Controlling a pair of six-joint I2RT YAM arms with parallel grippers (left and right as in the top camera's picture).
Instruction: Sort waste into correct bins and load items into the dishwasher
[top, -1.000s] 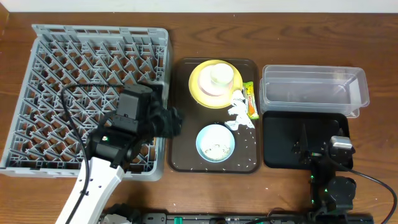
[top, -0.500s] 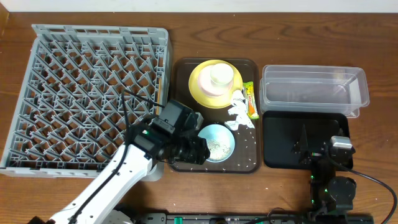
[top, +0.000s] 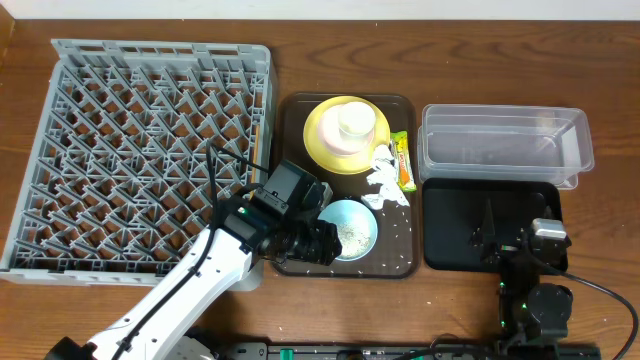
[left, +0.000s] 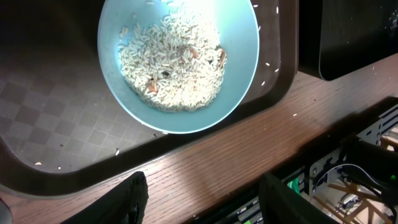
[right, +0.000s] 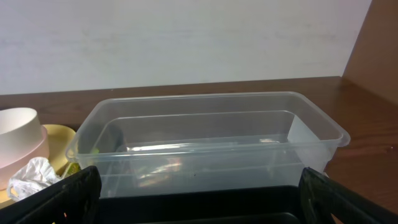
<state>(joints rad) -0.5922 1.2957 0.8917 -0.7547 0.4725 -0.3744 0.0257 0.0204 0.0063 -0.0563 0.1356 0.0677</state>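
Light blue bowl (left: 180, 62), carrying a heap of whitish rice grains (left: 171, 65) with a few orange bits, is sitting on the brown tray (left: 62, 124) just ahead of the left gripper (left: 205, 202), whose 2 fingers (left: 134, 199) are standing apart with nothing between them and not touching the rim. Loose grains are lying scattered on the tray floor around the bowl and on the table edge beside it. Seen from overhead, the yellow plate (top: 318, 140) with the white cup (top: 355, 120) on it is lying beyond this gripper, the crumpled paper scraps (top: 383, 180) and the snack wrapper (top: 404, 162) beyond it and to its right, the grey dish rack (top: 100, 150) to its left, and the black tray (top: 450, 225) and clear tub (top: 505, 145) well apart to its right. The right gripper (right: 199, 208) is hanging spread wide and empty above the black tray, the clear tub directly ahead of it. The step in hand appears to be the approach to the bowl, probably for emptying the rice into 1 of the 2 bins before racking. The next move is likely calling for lowering 1 finger inside the near rim and 1 outside, pinching, then lifting level so that no rice is spilling.
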